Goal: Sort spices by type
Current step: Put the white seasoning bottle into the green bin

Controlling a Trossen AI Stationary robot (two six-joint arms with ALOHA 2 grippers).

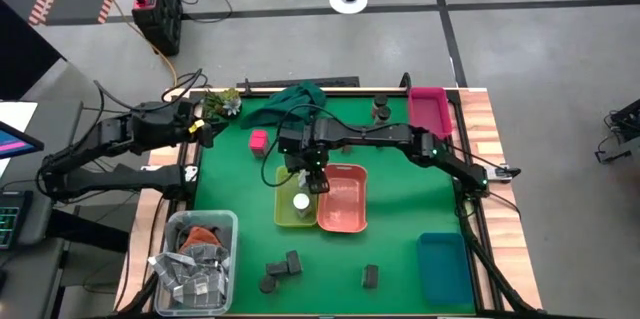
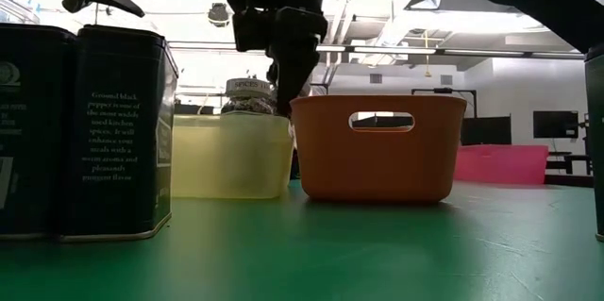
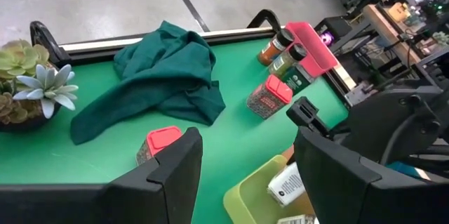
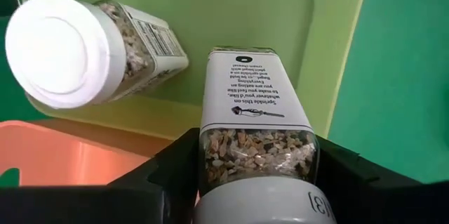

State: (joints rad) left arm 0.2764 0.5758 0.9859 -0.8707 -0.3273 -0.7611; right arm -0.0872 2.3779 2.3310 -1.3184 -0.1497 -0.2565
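Observation:
My right gripper hangs over the yellow-green bin, shut on a white-topped jar. A second white-topped jar lies on its side in that bin and shows in the low view. A pink pack stands on the green mat, and another is near dark round jars. Dark grey packs sit near the table's near edge. My left gripper is open above the table's left edge, holding nothing. My right gripper pinches the white-topped jar between its two fingers at the glass part just below the cap. It comes from above, pointing down, with the cap toward the wrist. The jar points bottom-first into the yellow-green bin; whether its bottom touches the bin floor I cannot tell.
An orange bin stands against the yellow-green bin's right side. A pink bin sits at the far right and a blue bin at the near right. A clear bin of grey checked cloths, a green cloth and a plant also show.

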